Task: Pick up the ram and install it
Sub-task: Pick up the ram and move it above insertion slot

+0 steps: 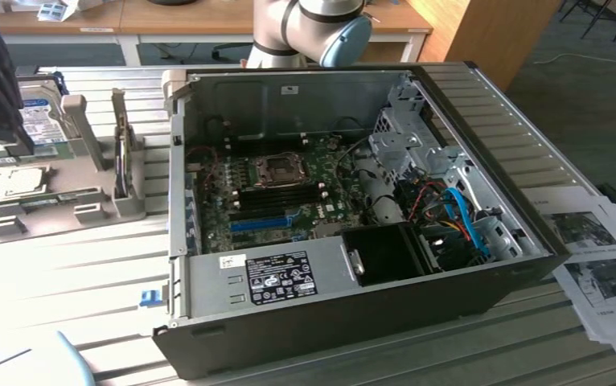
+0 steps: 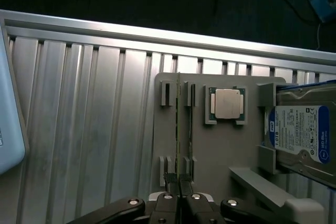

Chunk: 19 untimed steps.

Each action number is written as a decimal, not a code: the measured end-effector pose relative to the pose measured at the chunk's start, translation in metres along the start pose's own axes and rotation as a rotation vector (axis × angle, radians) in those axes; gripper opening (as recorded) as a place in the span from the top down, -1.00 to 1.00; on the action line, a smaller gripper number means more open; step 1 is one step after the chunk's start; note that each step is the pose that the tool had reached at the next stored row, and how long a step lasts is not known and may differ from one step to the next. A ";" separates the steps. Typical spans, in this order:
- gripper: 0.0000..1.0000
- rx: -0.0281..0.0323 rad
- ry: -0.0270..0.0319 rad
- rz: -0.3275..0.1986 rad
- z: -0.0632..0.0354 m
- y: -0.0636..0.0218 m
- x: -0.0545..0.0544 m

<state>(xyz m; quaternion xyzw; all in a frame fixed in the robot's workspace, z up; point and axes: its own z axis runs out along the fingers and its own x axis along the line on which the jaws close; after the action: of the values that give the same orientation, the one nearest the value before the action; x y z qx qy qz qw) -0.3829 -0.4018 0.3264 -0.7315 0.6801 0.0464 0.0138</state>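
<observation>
Green ram [image 2: 178,129] on edge above grey holder tray [image 2: 220,150], seen edge-on as a thin line, both ends out of the small slotted posts. Gripper [image 2: 178,181] around the ram's middle, dark fingertips [image 2: 169,181] clenched on it from both sides w/ the board between the pads. Lifted; lower edge clear of the posts. Second thin stick [image 2: 190,124] just beside, in the neighbouring slots, parallel, untouched.

Same tray: square CPU [image 2: 227,103] w/ silver lid flat in its own recess, near the sticks but apart. Hard drive [image 2: 302,132] w/ blue-and-white label upright against angled supports at the tray's far side from the ram.

Tray flat on ribbed aluminium table [image 2: 84,129].

Exterior view: black PC case [image 1: 340,338] on the table, side panel off, interior open. Motherboard [image 1: 276,201] inside w/ CPU socket near centre, dark memory slots below it, bright-blue slot [image 1: 260,223] nearer the front. Red and blue cables bunched at the exterior view's right of the board. Tray to the exterior view's left of the case, well apart from the motherboard. Printed sheets [image 1: 597,265] by the case at the exterior view's right. Robot arm base [image 1: 308,28] behind the case.
</observation>
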 end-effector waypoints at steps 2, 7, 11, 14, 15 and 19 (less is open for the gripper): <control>0.77 -0.0001 0.0001 0.000 -0.0030 0.0000 0.000; 0.77 -0.0002 0.0002 0.000 -0.0105 0.0001 -0.001; 0.77 -0.0004 0.0005 0.000 -0.0179 0.0000 -0.001; 0.77 -0.0006 0.0004 0.000 -0.0243 0.0000 -0.002; 0.77 -0.0006 0.0005 0.000 -0.0264 0.0000 -0.002; 0.77 -0.0006 0.0004 0.000 -0.0333 0.0002 -0.003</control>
<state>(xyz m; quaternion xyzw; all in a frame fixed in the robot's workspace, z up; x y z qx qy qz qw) -0.3816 -0.4018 0.3598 -0.7315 0.6801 0.0464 0.0135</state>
